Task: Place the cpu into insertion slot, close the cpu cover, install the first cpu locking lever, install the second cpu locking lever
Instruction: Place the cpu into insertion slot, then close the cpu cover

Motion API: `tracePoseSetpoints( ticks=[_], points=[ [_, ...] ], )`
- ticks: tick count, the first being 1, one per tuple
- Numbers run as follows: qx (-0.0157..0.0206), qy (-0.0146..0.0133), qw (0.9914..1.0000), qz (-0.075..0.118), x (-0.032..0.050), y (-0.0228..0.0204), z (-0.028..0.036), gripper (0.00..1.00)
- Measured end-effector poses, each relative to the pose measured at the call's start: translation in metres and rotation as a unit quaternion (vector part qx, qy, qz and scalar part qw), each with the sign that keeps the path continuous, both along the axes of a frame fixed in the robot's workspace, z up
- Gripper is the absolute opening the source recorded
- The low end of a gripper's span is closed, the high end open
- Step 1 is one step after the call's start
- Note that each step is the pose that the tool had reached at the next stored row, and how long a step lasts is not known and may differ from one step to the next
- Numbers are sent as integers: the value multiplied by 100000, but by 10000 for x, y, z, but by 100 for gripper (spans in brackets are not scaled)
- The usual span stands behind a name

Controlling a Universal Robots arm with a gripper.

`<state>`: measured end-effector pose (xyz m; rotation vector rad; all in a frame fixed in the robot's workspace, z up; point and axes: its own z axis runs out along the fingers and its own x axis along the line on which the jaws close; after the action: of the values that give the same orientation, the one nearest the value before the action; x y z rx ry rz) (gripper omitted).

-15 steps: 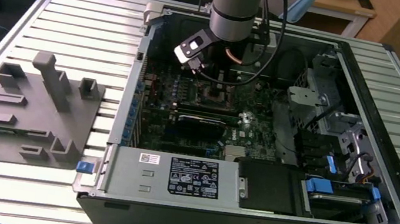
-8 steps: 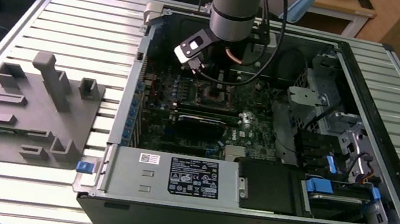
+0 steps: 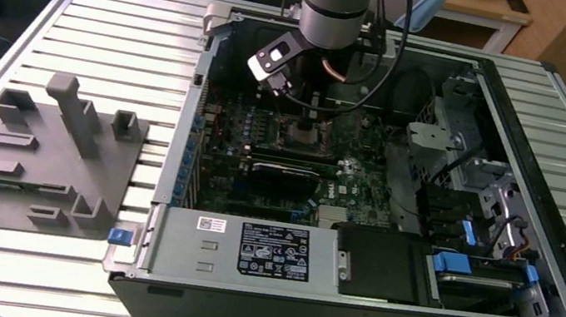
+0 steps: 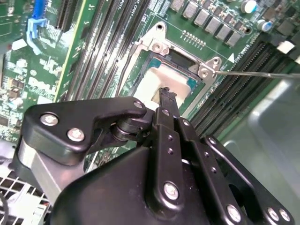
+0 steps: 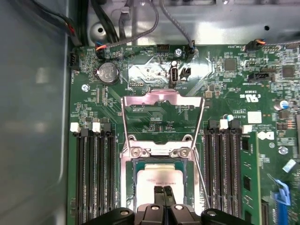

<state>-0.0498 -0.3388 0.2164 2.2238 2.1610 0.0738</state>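
Observation:
The cpu [image 5: 154, 180] lies flat in the insertion slot [image 5: 132, 183], its silvery top facing up. My gripper [image 5: 164, 191] hovers right over the chip with its black fingertips pressed together and nothing between them; the second wrist view shows the same, gripper [image 4: 165, 93] above the cpu [image 4: 149, 85]. The cpu cover [image 5: 161, 97] stands swung open behind the socket, with green board visible through its window. A thin locking lever [image 5: 202, 183] runs loose beside the socket, and reaches away from it [image 4: 258, 74]. In the exterior view the gripper [image 3: 310, 112] reaches down into the case over the insertion slot [image 3: 303, 136].
Black memory slots [image 5: 93, 178] flank the socket on both sides. A long black card [image 3: 283, 174] lies across the board nearer the power supply [image 3: 247, 246]. Case walls [image 3: 551, 165] and drive bays enclose the board. A grey fixture [image 3: 47, 157] sits at the exterior view's left.

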Motion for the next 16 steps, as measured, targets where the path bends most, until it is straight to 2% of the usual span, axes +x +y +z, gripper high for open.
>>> tracePoseSetpoints(
  ticks=[2, 16],
  points=[
    [0, 0, 100000, 4, 0, 0, 27, 11],
    [5, -2, 100000, 3, 0, 0, 32, 11]
  ],
)
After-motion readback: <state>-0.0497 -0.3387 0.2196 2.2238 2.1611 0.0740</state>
